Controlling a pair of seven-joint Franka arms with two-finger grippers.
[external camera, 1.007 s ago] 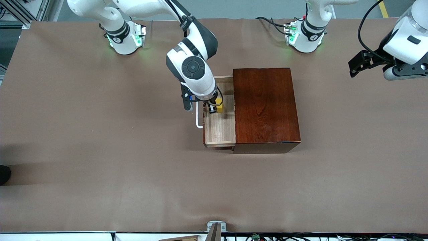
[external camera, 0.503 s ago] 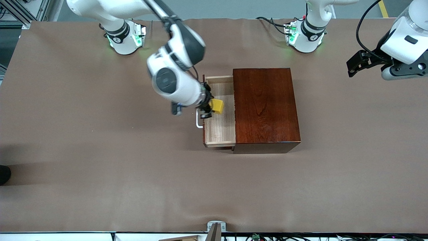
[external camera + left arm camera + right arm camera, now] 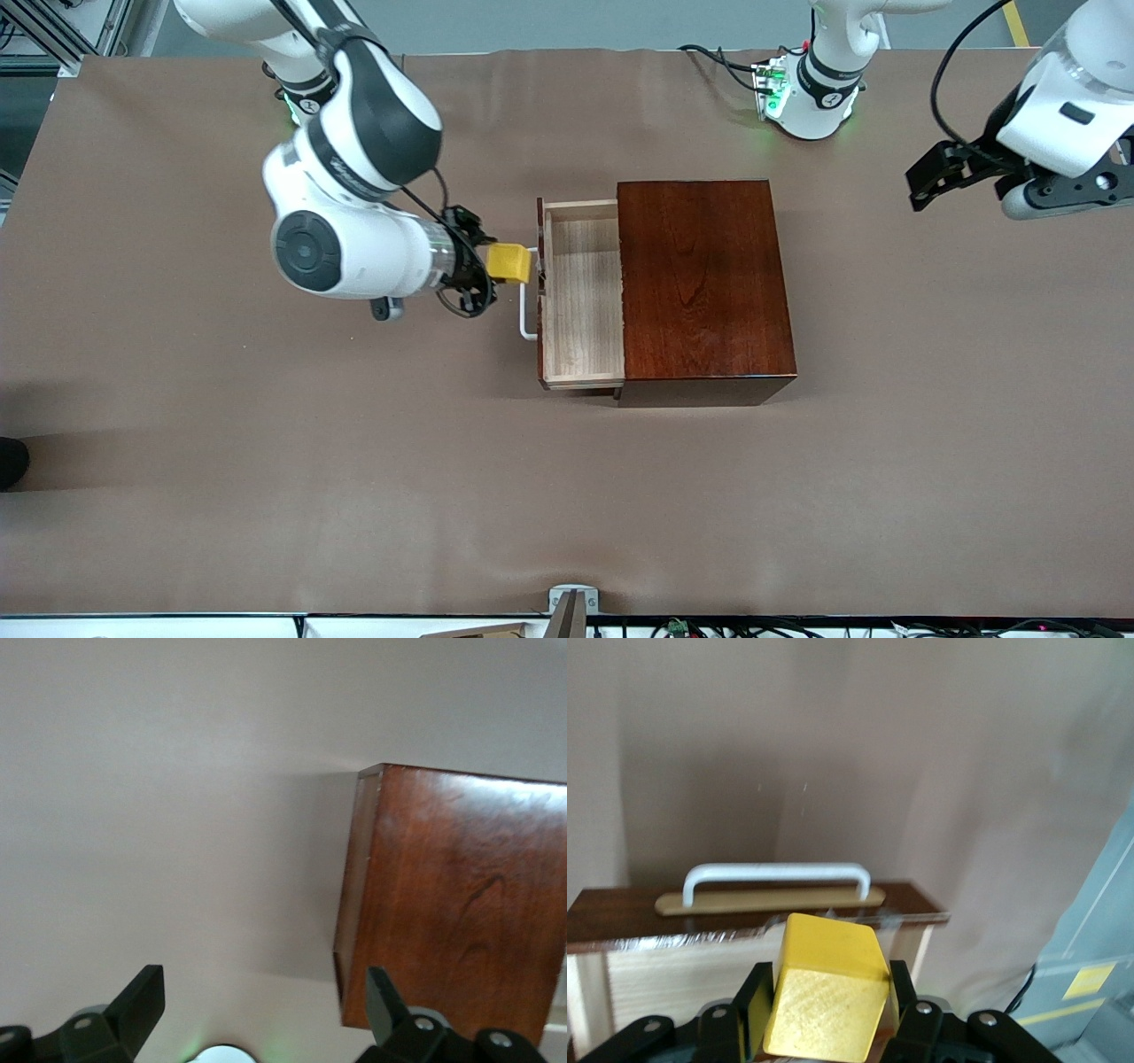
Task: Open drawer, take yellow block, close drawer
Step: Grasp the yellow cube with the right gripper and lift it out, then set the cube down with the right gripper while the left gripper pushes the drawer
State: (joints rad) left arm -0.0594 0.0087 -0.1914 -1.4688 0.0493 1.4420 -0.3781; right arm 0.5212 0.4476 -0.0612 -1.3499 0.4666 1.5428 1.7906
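No readable writing shows anywhere. At centre left of the front view, the right gripper (image 3: 493, 264) is clamped on the yellow block (image 3: 508, 263), holding it in the air over the table just beside the white handle (image 3: 527, 306). The drawer (image 3: 580, 297) stands pulled out at mid-frame, its long axis running up and down the frame, from the dark wooden box (image 3: 704, 288). At upper right, the left gripper (image 3: 257, 1010) waits with fingers spread, holding nothing.
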